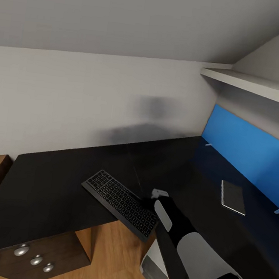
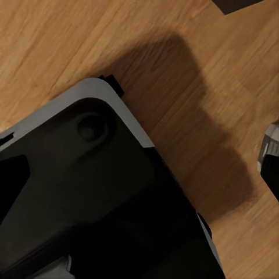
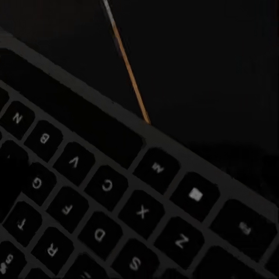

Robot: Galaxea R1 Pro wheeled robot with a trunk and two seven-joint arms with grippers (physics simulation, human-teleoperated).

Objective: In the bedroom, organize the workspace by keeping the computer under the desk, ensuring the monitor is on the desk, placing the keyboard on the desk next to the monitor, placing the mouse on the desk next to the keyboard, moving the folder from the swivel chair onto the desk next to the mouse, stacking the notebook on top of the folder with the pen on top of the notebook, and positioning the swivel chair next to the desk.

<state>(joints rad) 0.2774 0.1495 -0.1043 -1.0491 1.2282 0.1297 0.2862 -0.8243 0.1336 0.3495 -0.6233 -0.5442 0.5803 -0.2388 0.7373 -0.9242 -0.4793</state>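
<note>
The silver-grey keyboard with black keys lies slanted on the black desk, its near end at the desk's inner corner. My right gripper sits at the keyboard's right end; its fingers are hidden behind the wrist. The right wrist view looks closely at the keyboard's keys, with a slim gap between the desk tops, the wood floor showing through, just beyond them. The dark notebook lies flat near the blue back panel. The computer stands on the floor below the desk edge, with a red dot low down.
A dark drawer unit with silver knobs sits under the desk at the near left. A white wall shelf hangs above the blue panel under the sloped ceiling. The left wrist view looks down on wood floor and my own dark base.
</note>
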